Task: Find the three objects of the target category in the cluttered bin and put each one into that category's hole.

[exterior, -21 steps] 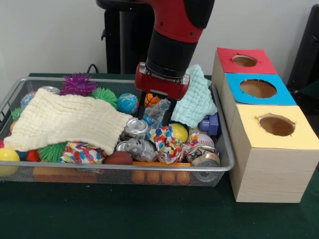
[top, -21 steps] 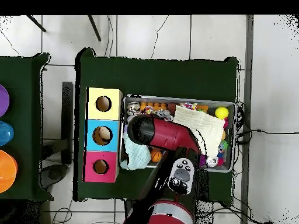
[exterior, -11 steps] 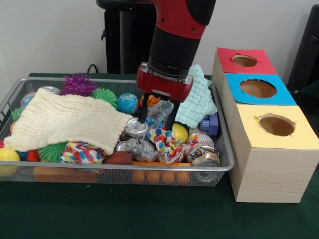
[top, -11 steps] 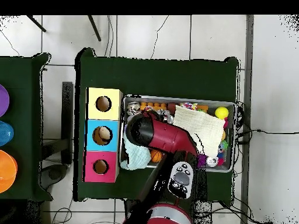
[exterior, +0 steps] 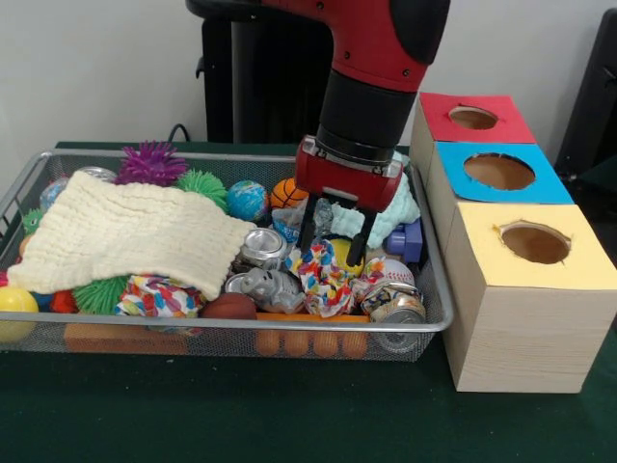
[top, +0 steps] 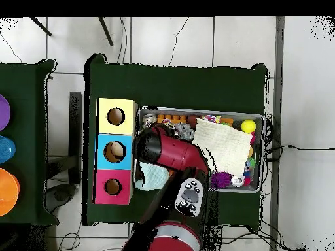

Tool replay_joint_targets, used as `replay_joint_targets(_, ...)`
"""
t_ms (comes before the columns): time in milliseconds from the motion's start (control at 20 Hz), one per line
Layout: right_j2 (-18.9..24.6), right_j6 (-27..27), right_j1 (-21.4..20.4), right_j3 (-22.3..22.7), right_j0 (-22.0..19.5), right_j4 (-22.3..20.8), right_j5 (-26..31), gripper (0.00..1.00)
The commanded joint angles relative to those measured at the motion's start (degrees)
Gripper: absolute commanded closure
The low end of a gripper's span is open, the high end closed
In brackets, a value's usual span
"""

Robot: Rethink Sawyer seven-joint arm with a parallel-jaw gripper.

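Note:
My gripper [exterior: 331, 237] hangs over the right half of the wire bin [exterior: 289, 328], near the mint cloth [exterior: 393, 204]. A crumpled silvery can [exterior: 323, 214] sits between its fingers, resting in the clutter, and the jaws are open. More crushed cans lie below: one [exterior: 262, 246] to the left, one [exterior: 270, 287] near the front, one [exterior: 395, 307] at the front right. Right of the bin stand the red box [exterior: 472, 118], the blue box [exterior: 499, 172] and the yellow box [exterior: 535, 241], each with a round hole. In the overhead view the arm [top: 167, 150] hides the gripper.
A cream cloth [exterior: 125, 231] covers the bin's left half. Spiky purple [exterior: 149, 162] and green [exterior: 201, 183] balls, a globe ball [exterior: 248, 200], a small basketball [exterior: 287, 192], a patterned rag [exterior: 323, 275] and a purple block [exterior: 407, 241] fill the rest. Green felt covers the table [exterior: 289, 415].
The gripper has moved right, toward the boxes, with its fingers open and empty. The small basketball behind it has come more fully into sight.

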Motion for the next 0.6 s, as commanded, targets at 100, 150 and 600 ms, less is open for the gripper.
replay_joint_targets(100, 0.77, 14.01, 6.00, -1.63, 0.00, 2.74, -0.33, 0.00)
replay_joint_targets(150, 0.04, 14.39, 6.47, -2.02, 0.29, 2.94, -0.63, 0.00)
replay_joint_targets(600, -2.72, 16.48, 11.29, -3.55, 1.80, 5.57, -4.65, 0.00)
